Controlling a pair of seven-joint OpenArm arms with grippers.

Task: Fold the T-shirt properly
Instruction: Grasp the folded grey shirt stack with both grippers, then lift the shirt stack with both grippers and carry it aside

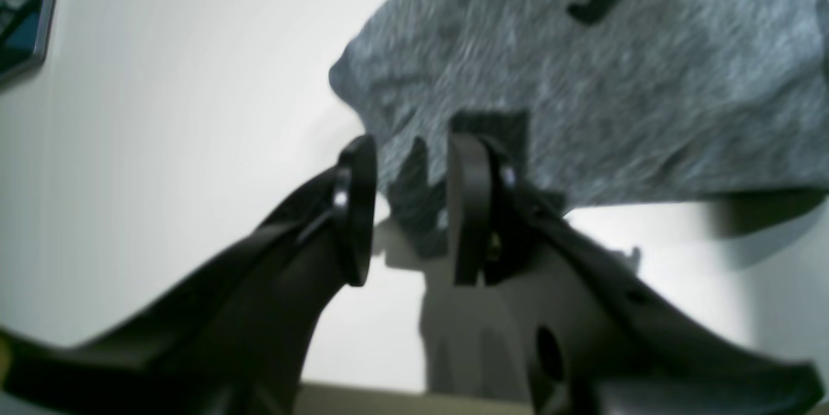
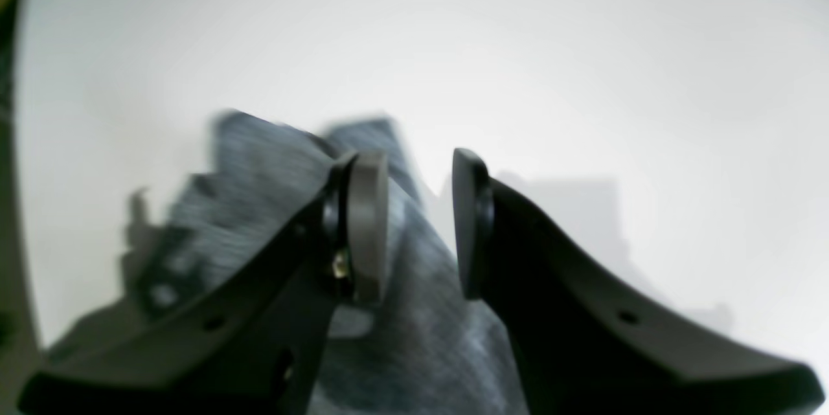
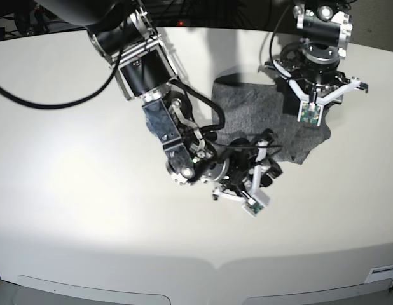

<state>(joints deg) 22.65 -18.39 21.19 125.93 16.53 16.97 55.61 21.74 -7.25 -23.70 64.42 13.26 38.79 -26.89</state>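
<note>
Folding step: we judge the T-shirt (image 3: 273, 121) to be still spread out as a loose grey sheet, upper right of centre in the base view, so we are early in the task, at a tidying or first fold.
T-shirt position: it lies on the white worktop (image 3: 75, 190) between the two arms; its outline looks irregular, with a ragged lower-right corner, not a clean rectangle.
Left tool (image 1: 411, 208): released; in the left wrist view the jaws stand apart with a tongue of grey cloth showing between them, but blur keeps us from telling whether they touch it.
Right tool (image 2: 418, 227): released as well; in the right wrist view its jaws stand apart above a strip of the shirt that runs down the middle of the frame, with no grip on it.
Left arm pose: in the base view it stands at the upper right, wrist pointed down over the shirt's far edge.
Right arm pose: it reaches in from the upper left, bent low, its wrist at the shirt's near edge around centre frame.
Next move: we judge one tool must close on a loose edge and carry it across, or else smooth the shirt flat.
Risk: thin knit may bunch or slip instead of folding cleanly.
</note>
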